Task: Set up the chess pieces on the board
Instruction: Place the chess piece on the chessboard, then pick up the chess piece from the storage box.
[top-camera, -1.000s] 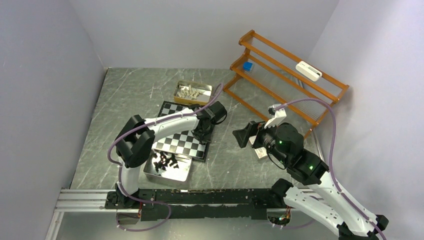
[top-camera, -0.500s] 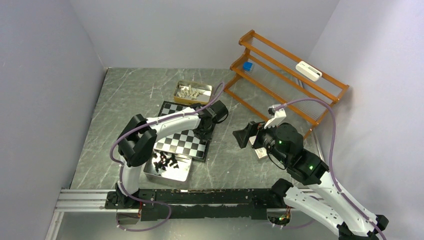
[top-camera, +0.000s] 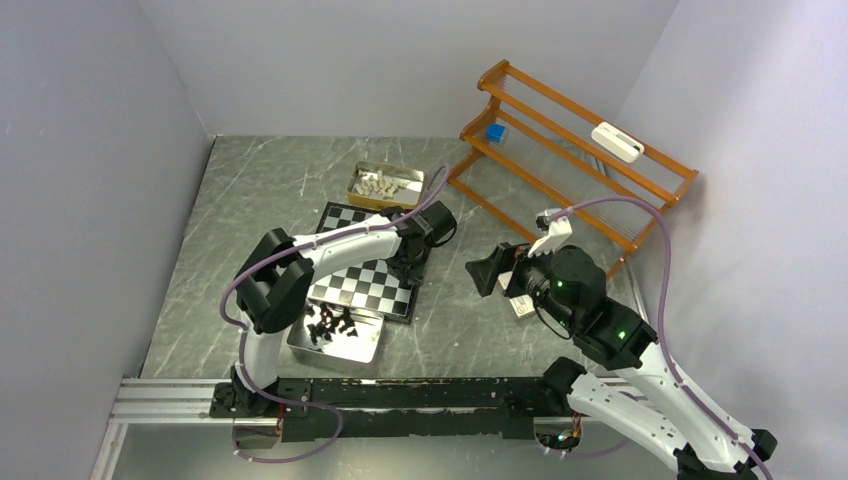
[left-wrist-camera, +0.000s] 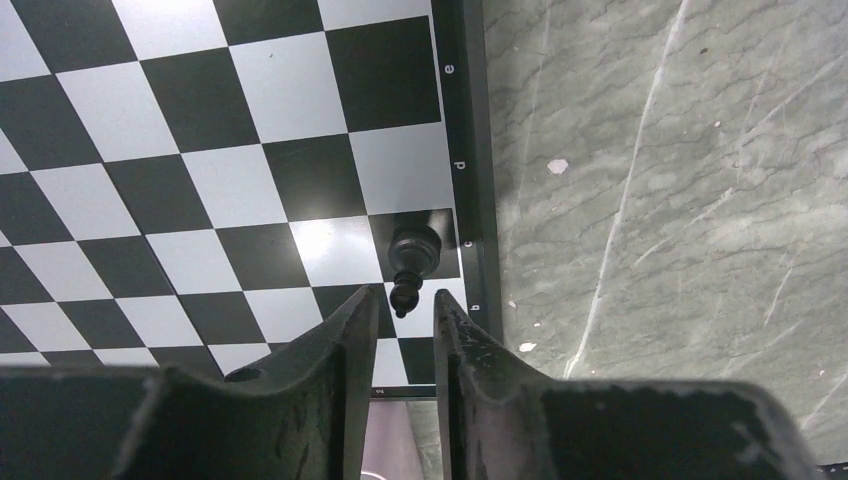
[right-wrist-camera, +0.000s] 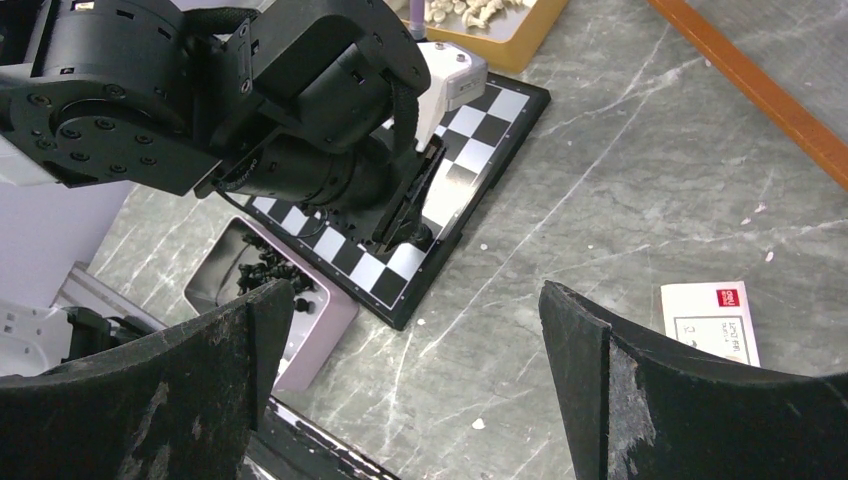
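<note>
The board (top-camera: 360, 285) lies at mid-table, and its squares (left-wrist-camera: 290, 90) fill the left half of the left wrist view. One black chess piece (left-wrist-camera: 413, 262) stands upright on a dark square at the board's right edge. My left gripper (left-wrist-camera: 405, 300) (top-camera: 408, 262) hangs right over it, open by a narrow gap. The piece's tip sits between the fingertips with a sliver of space on each side. The other black pieces (top-camera: 330, 322) (right-wrist-camera: 250, 265) lie in a silver tray (top-camera: 362, 350). White pieces (top-camera: 383, 184) (right-wrist-camera: 470, 10) fill a gold tray. My right gripper (top-camera: 487, 272) (right-wrist-camera: 415, 293) hovers wide open and empty, right of the board.
An orange wooden rack (top-camera: 570, 150) stands at the back right, holding a blue block (top-camera: 494, 131) and a white device (top-camera: 616, 141). A white card (top-camera: 522, 305) (right-wrist-camera: 712, 320) lies on the marble table below my right gripper. Grey walls close in on three sides.
The left arm has shifted very slightly over the board's right edge. The right arm has held still.
</note>
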